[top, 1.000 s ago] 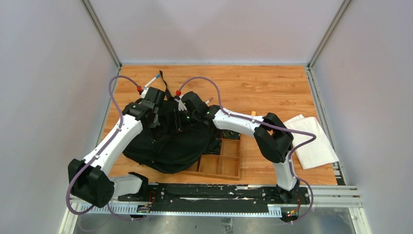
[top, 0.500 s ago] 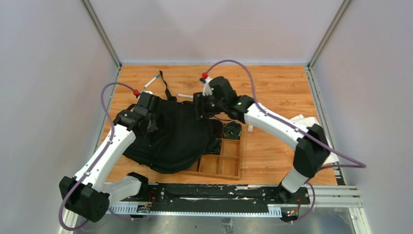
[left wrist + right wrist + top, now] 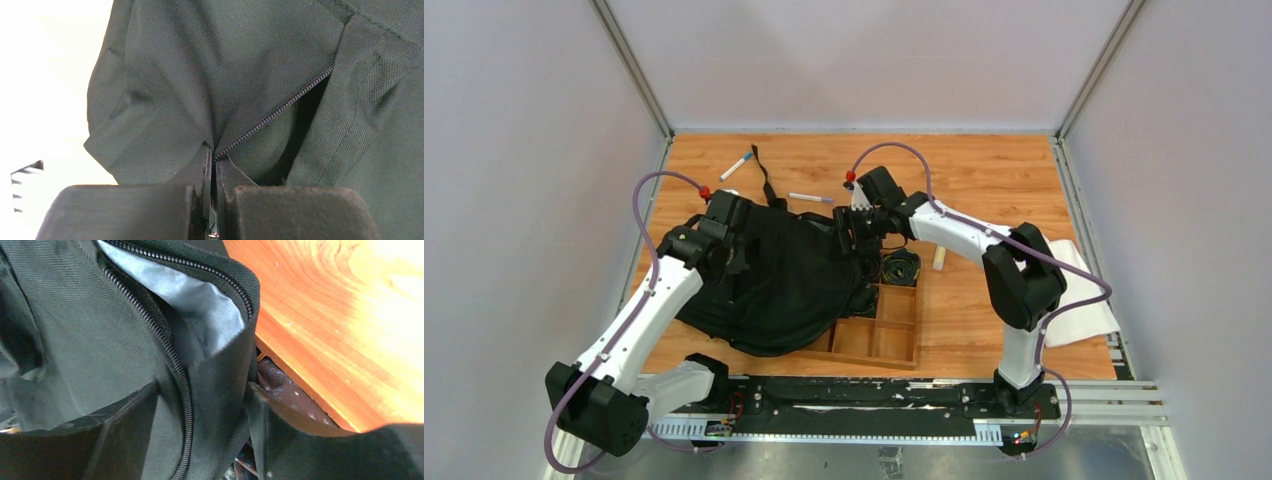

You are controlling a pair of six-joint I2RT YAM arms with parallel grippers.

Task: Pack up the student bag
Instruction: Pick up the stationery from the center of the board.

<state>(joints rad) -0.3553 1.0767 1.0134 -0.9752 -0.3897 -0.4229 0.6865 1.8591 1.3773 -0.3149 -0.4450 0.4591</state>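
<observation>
While the left gripper (image 3: 214, 161) pinches the backpack (image 3: 769, 290) at the zipper's left end, the right gripper (image 3: 200, 405), jaws spread, straddles the opening's right rim, the backpack slumped between them, overlapping the tray (image 3: 896, 338).

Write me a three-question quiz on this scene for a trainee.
1. True or false: the left tool is shut on the bag, right at its zipper.
2. What sits between the right tool's open jaws? A) a pen B) the bag's zippered rim C) the white cloth
3. Short answer: which wooden item does the bag partly cover?

Key
1. True.
2. B.
3. The tray.
</observation>
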